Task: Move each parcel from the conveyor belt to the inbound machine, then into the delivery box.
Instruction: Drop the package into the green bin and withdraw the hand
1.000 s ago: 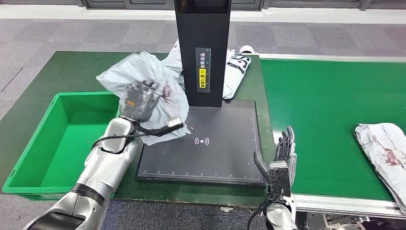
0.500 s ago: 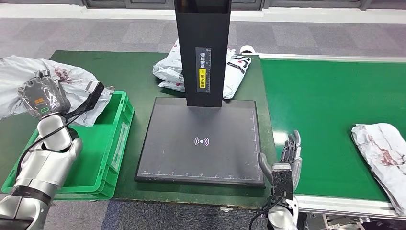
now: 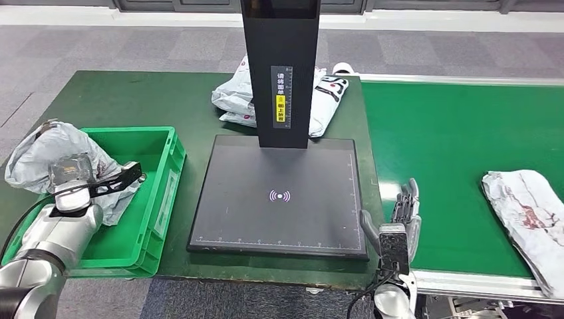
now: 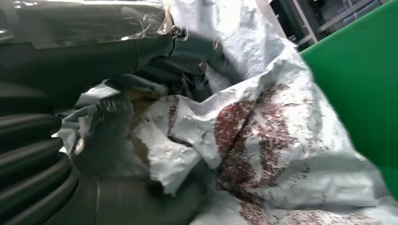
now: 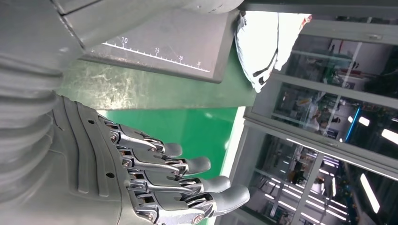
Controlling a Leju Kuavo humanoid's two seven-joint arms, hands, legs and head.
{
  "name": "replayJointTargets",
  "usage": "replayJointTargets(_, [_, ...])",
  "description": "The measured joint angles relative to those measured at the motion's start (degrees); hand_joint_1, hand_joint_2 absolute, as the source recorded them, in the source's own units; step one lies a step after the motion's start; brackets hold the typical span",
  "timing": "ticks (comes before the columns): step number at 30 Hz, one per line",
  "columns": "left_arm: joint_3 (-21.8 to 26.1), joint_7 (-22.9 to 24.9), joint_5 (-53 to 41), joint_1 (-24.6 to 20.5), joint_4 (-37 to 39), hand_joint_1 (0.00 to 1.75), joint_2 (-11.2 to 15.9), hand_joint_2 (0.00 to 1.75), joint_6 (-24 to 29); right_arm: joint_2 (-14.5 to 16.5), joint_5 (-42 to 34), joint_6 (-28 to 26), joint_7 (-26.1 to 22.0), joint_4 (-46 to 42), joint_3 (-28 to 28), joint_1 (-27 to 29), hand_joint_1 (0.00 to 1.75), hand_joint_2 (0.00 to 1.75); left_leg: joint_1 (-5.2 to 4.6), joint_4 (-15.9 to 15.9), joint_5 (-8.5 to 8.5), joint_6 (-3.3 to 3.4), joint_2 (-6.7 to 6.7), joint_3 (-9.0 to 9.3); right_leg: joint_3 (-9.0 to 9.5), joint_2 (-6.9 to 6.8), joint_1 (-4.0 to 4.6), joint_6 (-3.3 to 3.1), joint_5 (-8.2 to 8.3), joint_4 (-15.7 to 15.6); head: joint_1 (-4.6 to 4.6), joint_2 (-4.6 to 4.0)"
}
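The left hand (image 3: 68,174) is letting go of a grey parcel (image 3: 46,154) over the green delivery box's (image 3: 169,174) nine-o'clock rim. The right hand (image 3: 399,222) is hovering with fingers spread, holding nothing, at the conveyor belt's (image 3: 452,146) edge, beside the inbound machine (image 3: 279,193).

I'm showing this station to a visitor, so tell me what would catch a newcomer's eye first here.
Most likely the crumpled grey parcel being let go by the left hand, over the far-left end of the green delivery box. Next, the tall black column of the inbound machine, rising from its dark scanning plate at the centre. Then another grey parcel with red print lying on the green conveyor belt at far right, beyond the empty right hand.
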Motion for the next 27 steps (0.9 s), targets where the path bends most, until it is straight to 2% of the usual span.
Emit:
replayJointTargets(3, [1.1, 0.0, 0.1, -1.3, 1.0, 0.0, -0.8, 1.75, 5.6, 0.0, 0.7, 0.9, 1.2, -0.5, -0.4, 0.3, 0.0, 1.75, 0.0, 0.0, 0.0, 0.0, 0.02, 0.0, -0.02, -0.01, 0.0, -0.01, 0.01, 0.0, -0.01, -0.01])
replayJointTargets(5, [2.3, -2.9, 1.8, -2.2, 1.4, 0.0, -1.7, 1.75, 11.6, 0.0, 1.0, 1.5, 1.7, -0.7, -0.5, 0.4, 0.0, 1.75, -0.01, 0.0, 0.0, 0.0, -0.01, -0.01, -0.01, -0.03, -0.01, 0.0, 0.01, 0.0, -0.01, -0.01])
replayJointTargets(8, [6.0, -13.7, 10.6, -3.6, 1.5, 0.0, -3.6, 1.75, 19.0, 0.0, 0.9, 2.0, 1.7, -0.7, -0.5, 0.4, 0.0, 1.75, -0.01, 0.0, 0.0, 0.0, -0.02, -0.01, 0.01, -0.04, -0.01, 0.0, 0.02, 0.0, 0.0, -0.01])
replayJointTargets(10, [9.3, -21.2, 17.0, -4.2, 0.8, 0.0, -4.9, 1.75, 21.8, 0.0, 0.8, 2.0, 1.6, -0.7, -0.5, 0.3, 0.0, 1.75, -0.01, 0.0, 0.0, 0.0, 0.01, -0.01, 0.0, 0.01, -0.01, 0.0, 0.02, 0.0, 0.0, 0.0])
replayJointTargets(13, [12.8, -24.5, 19.6, -4.8, -0.1, 0.0, -6.3, 1.75, 22.6, 0.0, 0.7, 2.0, 1.6, -0.7, -0.5, 0.3, 0.0, 1.75, -0.01, 0.0, -0.01, 0.0, 0.04, 0.0, -0.02, 0.06, -0.01, -0.01, 0.03, 0.0, -0.01, 0.0])
replayJointTargets(15, [14.3, -25.6, 20.6, -5.0, -0.6, 0.0, -6.9, 0.87, 22.7, 0.0, 0.7, 2.0, 1.5, -0.7, -0.5, 0.3, 0.0, 1.75, 0.0, 0.0, -0.01, 0.0, 0.05, 0.0, -0.03, 0.06, 0.0, -0.02, 0.03, 0.0, -0.01, -0.01])
replayJointTargets(17, [16.0, -30.0, 24.3, -5.1, -1.2, 0.0, -7.5, 0.0, 22.7, 0.0, 0.4, 2.1, 1.4, -0.7, -0.6, 0.3, 0.0, 1.75, 0.01, 0.0, 0.0, 0.0, 0.04, -0.01, -0.03, 0.04, 0.0, -0.02, 0.03, 0.0, -0.01, -0.01])
replayJointTargets(19, [18.7, -38.9, 32.6, -5.4, -1.4, 0.0, -8.4, 0.0, 22.7, 0.0, 0.0, 2.1, 1.0, -0.6, -0.6, 0.1, 0.0, 1.75, 0.01, 0.0, 0.0, 0.0, 0.04, -0.01, -0.02, 0.03, 0.01, -0.02, 0.03, 0.0, 0.0, 0.0])
replayJointTargets(21, [21.8, -48.2, 42.5, -5.8, -1.3, 0.0, -9.3, 0.87, 22.3, 0.0, -0.3, 2.1, 0.6, -0.3, -0.6, -0.2, 0.0, 1.75, 0.01, 0.0, 0.0, 0.0, 0.05, -0.01, -0.02, 0.06, 0.0, -0.02, 0.03, 0.0, 0.01, 0.0])
replayJointTargets(23, [24.3, -54.7, 50.8, -6.0, -1.2, 0.0, -10.3, 1.75, 19.7, -0.1, -0.6, 2.1, 0.2, 0.2, -0.6, -0.5, 0.0, 1.75, 0.0, 0.0, 0.0, 0.0, 0.06, 0.0, -0.02, 0.07, -0.01, -0.02, 0.03, 0.0, 0.01, -0.01])
replayJointTargets(25, [25.5, -58.7, 57.1, -5.7, -1.3, 0.0, -11.4, 1.75, 14.3, -0.1, -0.8, 2.1, -0.1, 0.6, -0.6, -0.7, 0.0, 1.75, -0.01, 0.0, 0.0, 0.0, 0.01, -0.01, -0.01, 0.05, -0.01, -0.02, 0.03, 0.0, 0.01, -0.01])
replayJointTargets(27, [25.4, -60.4, 60.4, -4.9, -1.7, 0.0, -12.8, 1.75, 7.7, -0.2, -0.5, 2.2, -0.1, 0.8, -0.6, -0.9, 0.0, 1.75, -0.02, 0.0, 0.0, 0.0, -0.07, -0.01, 0.02, 0.0, -0.02, -0.01, 0.03, 0.0, 0.0, 0.0])
